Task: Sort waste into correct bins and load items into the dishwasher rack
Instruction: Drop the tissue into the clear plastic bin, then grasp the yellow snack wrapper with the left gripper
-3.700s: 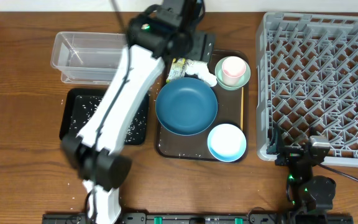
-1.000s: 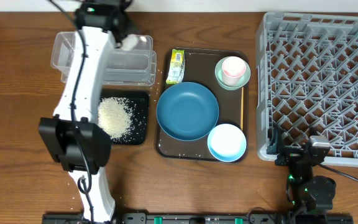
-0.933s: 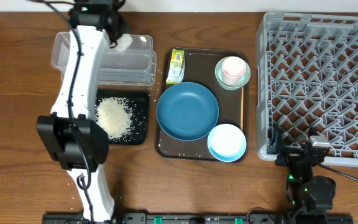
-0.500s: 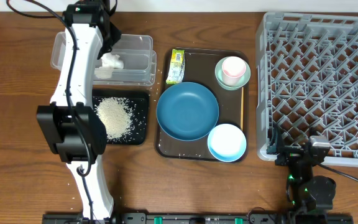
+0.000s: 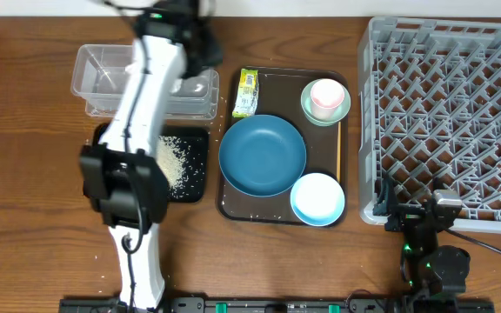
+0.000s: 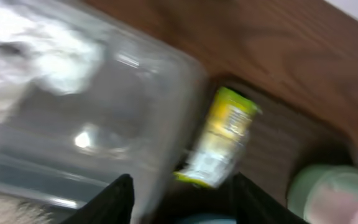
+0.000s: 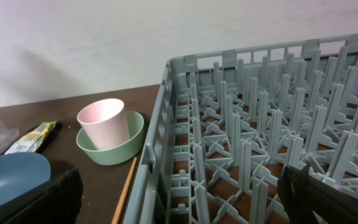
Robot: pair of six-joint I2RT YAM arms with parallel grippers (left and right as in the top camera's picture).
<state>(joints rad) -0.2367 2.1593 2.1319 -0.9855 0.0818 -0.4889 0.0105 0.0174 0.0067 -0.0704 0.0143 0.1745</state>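
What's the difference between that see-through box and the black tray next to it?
The clear tub is see-through with tall walls; the black tray is opaque and shallow. The clear tub holds a crumpled white tissue, while the black tray holds loose white rice. Both are rectangular, of similar footprint, and lie next to each other.

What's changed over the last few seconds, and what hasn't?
The left end effector carried the tissue from the brown tray over to the tub, opened and let it go inside, then swung right toward the wrapper. It is now open and empty. Unchanged: wrapper, plate, cup, rice, rack.
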